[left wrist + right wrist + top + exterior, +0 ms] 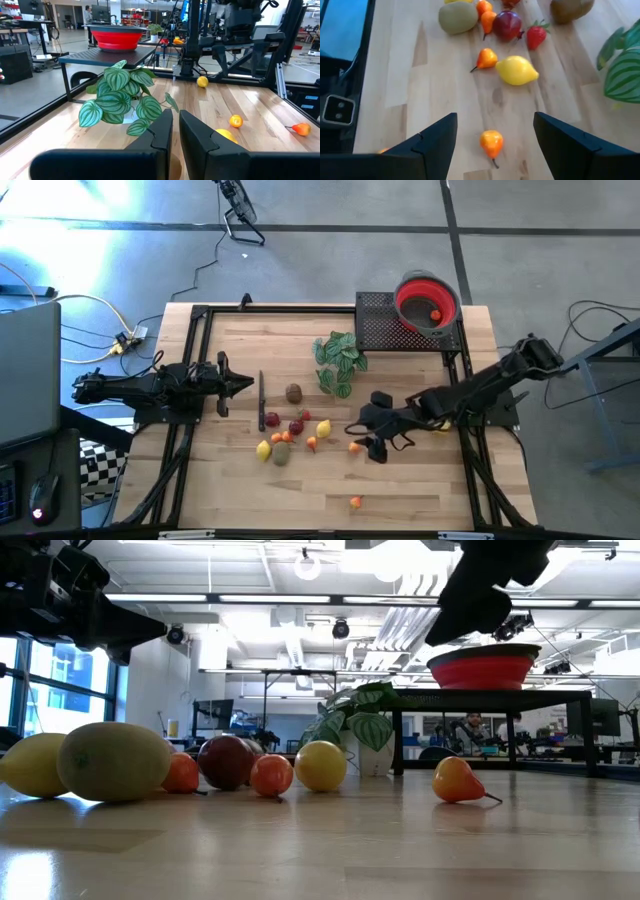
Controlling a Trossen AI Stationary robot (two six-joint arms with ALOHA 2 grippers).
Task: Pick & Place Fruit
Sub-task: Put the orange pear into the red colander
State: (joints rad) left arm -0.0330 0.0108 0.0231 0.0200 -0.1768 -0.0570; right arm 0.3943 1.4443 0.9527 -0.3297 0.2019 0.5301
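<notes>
Your right hand [492, 131] hangs partly open and empty over the table [420, 480]. The orange fruit [491, 143] lies directly between its fingers, stem pointing back toward the wrist. The shut left hand [245, 384] waits farther away.

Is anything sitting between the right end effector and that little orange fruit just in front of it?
Nothing visible. The right end effector is open with the orange fruit on bare table between its fingers; the lemon lies beyond.
</notes>
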